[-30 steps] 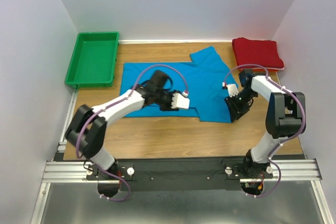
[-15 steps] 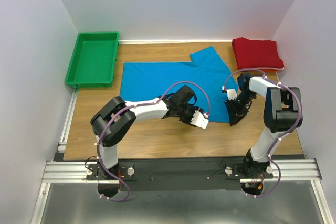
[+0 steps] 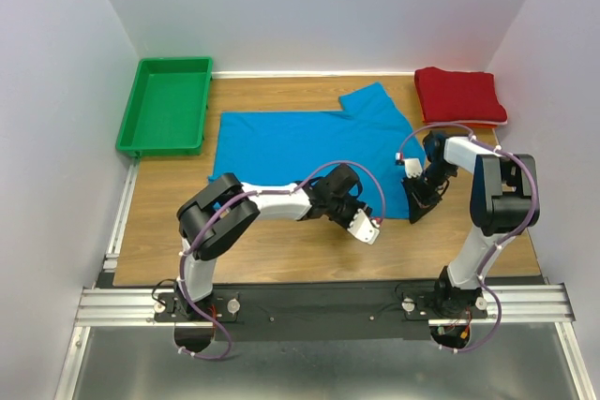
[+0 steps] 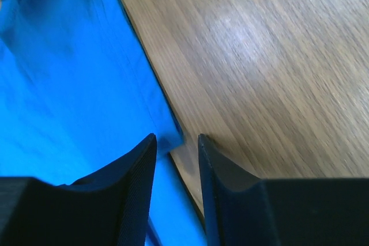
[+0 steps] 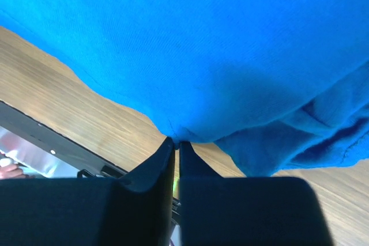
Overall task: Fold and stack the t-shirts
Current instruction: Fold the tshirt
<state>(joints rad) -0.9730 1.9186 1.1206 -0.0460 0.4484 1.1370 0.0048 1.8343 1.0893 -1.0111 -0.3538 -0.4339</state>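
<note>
Now | desk [image 3: 281,243]: blue t-shirt [image 3: 291,138] flat mid-desk, red t-shirt [image 3: 459,93] folded far right | we judge: gripping near hem (first fold) | left fingers [image 4: 135,168] spread astride hem corner, right fingers [image 5: 158,168] pinching hem | next: we close left, lift evenly.

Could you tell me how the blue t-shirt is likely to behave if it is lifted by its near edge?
Probably floppy: the blue t-shirt bunches into soft folds beside the right tool, which pinches its hem. It looks thin and light, lying flat on the table, so it should sag between grip points. Pushed, it would likely wrinkle, not slide.
</note>
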